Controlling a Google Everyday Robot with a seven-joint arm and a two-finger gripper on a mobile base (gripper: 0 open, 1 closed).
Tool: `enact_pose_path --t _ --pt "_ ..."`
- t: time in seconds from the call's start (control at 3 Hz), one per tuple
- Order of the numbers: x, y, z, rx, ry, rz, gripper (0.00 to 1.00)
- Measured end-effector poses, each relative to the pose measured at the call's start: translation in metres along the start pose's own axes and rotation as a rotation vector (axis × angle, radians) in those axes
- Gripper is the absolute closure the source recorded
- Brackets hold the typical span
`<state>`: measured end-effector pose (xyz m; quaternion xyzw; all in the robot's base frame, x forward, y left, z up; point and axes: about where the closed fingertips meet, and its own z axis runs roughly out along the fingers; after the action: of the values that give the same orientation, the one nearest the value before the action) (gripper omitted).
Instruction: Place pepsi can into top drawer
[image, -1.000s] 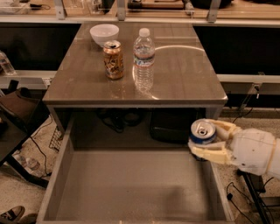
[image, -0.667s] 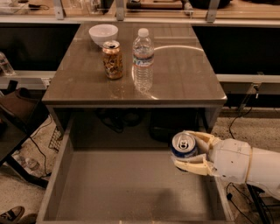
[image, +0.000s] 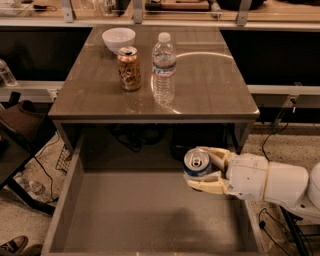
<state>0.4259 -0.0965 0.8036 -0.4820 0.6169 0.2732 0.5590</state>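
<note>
The pepsi can (image: 196, 164) is dark blue with a silver top and stands upright between the cream fingers of my gripper (image: 204, 169). The gripper reaches in from the right and is shut on the can. It holds the can over the right rear part of the open top drawer (image: 150, 220), above the flat grey-brown bottom. The white arm body (image: 265, 180) extends off to the right edge.
On the table top (image: 210, 85) stand a gold-brown can (image: 129, 68), a clear water bottle (image: 164, 68) and a white bowl (image: 118, 38). The drawer's low side walls run at left (image: 64, 200) and right. Cables and a chair lie at the left.
My gripper has carried the pepsi can leftward from beside the drawer's right wall to over the drawer's inside.
</note>
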Motion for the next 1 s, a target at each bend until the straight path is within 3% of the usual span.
enact_pose_path --t 0.33,1.0 --pt "0.014 -0.006 0.043 -0.099 -0.034 -0.042 1.0" --pt "0.045 0.017 0.128 -0.336 -0.102 -0.046 1.0"
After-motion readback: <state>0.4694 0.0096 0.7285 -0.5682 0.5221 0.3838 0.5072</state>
